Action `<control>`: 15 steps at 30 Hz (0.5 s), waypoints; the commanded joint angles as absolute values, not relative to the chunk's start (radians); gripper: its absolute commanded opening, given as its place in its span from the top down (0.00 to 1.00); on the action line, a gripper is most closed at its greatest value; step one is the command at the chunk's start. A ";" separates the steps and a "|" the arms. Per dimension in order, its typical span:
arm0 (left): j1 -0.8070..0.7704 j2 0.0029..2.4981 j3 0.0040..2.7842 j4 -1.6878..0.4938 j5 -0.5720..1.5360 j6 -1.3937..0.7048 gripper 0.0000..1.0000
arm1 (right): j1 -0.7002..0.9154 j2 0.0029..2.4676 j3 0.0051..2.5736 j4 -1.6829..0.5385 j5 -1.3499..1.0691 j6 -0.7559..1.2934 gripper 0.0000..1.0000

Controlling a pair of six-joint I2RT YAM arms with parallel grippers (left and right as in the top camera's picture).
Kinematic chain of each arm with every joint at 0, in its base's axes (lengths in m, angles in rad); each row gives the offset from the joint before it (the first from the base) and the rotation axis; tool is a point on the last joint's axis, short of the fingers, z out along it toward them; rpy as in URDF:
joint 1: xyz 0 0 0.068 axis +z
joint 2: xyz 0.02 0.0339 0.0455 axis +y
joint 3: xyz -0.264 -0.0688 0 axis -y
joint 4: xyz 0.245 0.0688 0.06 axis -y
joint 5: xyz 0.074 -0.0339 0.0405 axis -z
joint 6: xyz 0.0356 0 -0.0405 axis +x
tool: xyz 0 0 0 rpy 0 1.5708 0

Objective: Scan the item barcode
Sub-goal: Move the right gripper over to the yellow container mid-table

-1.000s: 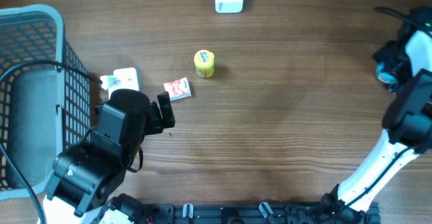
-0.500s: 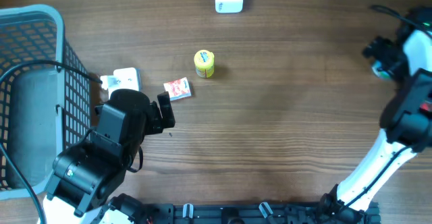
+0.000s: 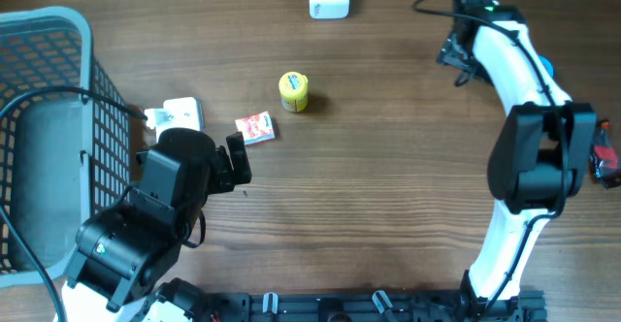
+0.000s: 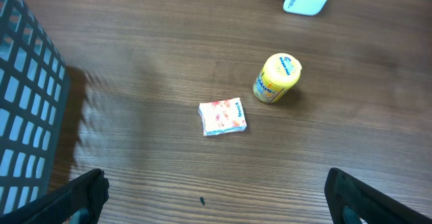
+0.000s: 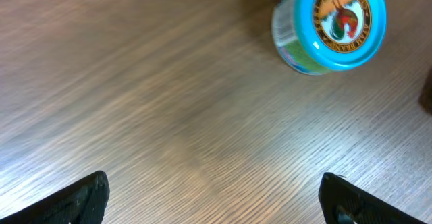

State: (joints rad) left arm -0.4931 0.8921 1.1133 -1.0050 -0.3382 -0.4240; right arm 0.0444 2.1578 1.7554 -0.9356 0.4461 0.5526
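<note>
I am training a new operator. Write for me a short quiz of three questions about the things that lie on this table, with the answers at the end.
1. Multiple choice: which thing lies nearest the red-and-white packet? A) the yellow jar; B) the white device; C) the blue basket.
2. True or false: the yellow jar is inside the blue basket.
3. Fill the gap: in the right wrist view, the jar has a ____ lid.
Key: 1 A; 2 false; 3 blue.
</note>
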 commanded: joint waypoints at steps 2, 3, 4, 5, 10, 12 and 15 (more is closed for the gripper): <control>-0.500 0.892 1.107 -1.005 -0.341 -0.400 0.00 | 0.126 2.125 1.755 -0.878 0.298 0.309 0.00; -0.500 0.892 1.107 -1.005 -0.341 -0.400 0.00 | 0.136 2.123 1.755 -0.871 0.246 0.259 0.00; -0.500 0.892 1.107 -1.005 -0.341 -0.400 0.00 | 0.147 2.117 1.756 -0.869 0.206 0.249 0.00; -0.500 0.892 1.107 -1.005 -0.341 -0.400 0.00 | 0.157 2.111 1.756 -0.868 0.181 0.254 0.00; -0.500 0.875 1.107 -1.005 -0.380 -0.401 0.00 | 0.211 2.069 1.756 -0.842 0.038 0.253 0.00; -0.500 0.850 1.107 -1.002 -0.405 -0.400 0.00 | 0.235 2.056 1.756 -0.846 0.020 0.254 0.00; -0.500 0.795 1.107 -1.002 -0.429 -0.401 0.00 | 0.265 2.044 1.756 -0.845 -0.005 0.242 0.00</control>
